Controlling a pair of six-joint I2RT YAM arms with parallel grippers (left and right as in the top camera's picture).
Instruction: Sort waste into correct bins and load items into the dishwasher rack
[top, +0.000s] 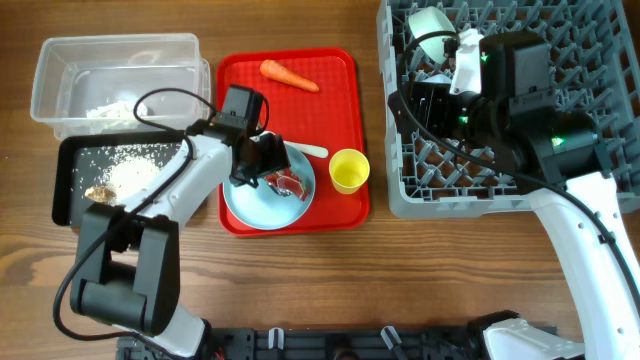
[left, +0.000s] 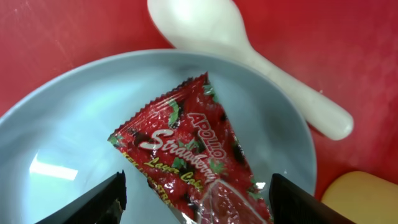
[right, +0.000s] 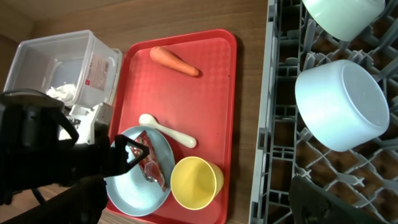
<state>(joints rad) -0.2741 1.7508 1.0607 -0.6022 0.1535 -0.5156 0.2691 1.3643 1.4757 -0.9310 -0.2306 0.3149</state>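
Note:
My left gripper (top: 262, 165) is open, low over the light-blue plate (top: 262, 205) on the red tray. Its fingers (left: 196, 199) stand either side of the red-and-white wrapper (left: 186, 155) lying on the plate (left: 74, 124). My right gripper (top: 432, 100) is open and empty above the left part of the grey dishwasher rack (top: 600, 60); its fingers (right: 199, 211) frame the view. Two pale bowls (right: 342, 102) (right: 342, 15) sit upturned in the rack. The yellow cup (top: 349, 170) and the orange carrot (top: 288, 75) are on the red tray.
The clear tub (top: 115, 60) at the back left holds white tissue (top: 110, 110). The black tray (top: 72, 170) in front of it holds rice (top: 135, 170) and brown scraps (top: 100, 192). A white spoon (left: 249, 56) lies on the red tray (top: 340, 110) beside the plate.

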